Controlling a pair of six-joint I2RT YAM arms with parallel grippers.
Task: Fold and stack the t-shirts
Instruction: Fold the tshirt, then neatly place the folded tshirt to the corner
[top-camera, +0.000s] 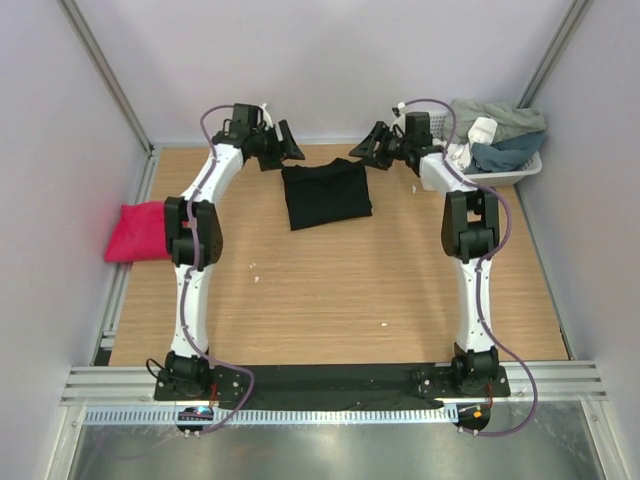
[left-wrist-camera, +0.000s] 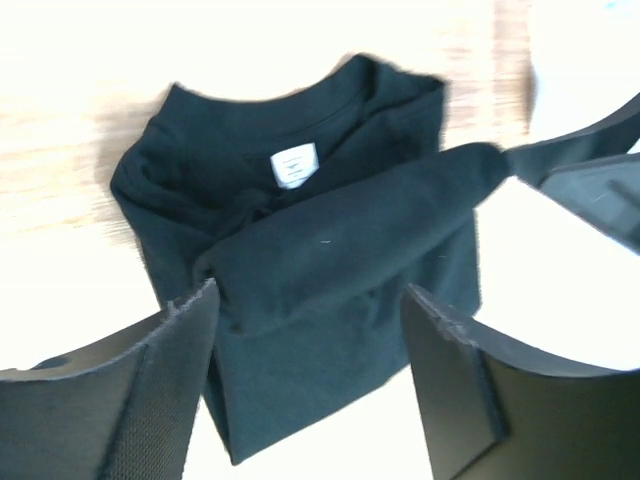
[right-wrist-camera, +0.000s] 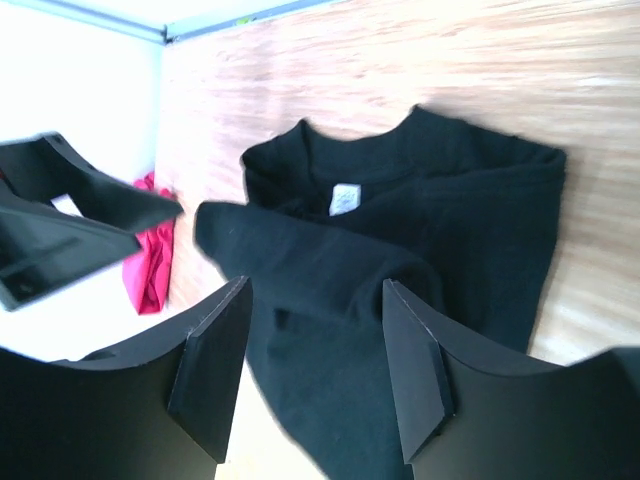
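At the left edge of the table (top-camera: 330, 300) the pink t-shirt (top-camera: 138, 232) lies as a compact folded bundle, well apart from everything else, probably parked there to start the stack. Further right, the left hand (top-camera: 288, 146) hovers just beyond the far-left corner of the black t-shirt (top-camera: 326, 192). Its fingers (left-wrist-camera: 160, 400) are spread wide, with nothing between them and no cloth touched. The black t-shirt sits at the far middle of the table as a rough rectangle, its collar and white tag (left-wrist-camera: 294, 165) facing up. A rolled flap lies slantwise across it, so the fold looks unfinished to me. The right hand (top-camera: 368, 146) mirrors the left at the far-right corner, equally agape and empty. The pair seem to have just let go of the cloth and are moving off. At the far right stands a white basket (top-camera: 500, 176) holding more clothes.
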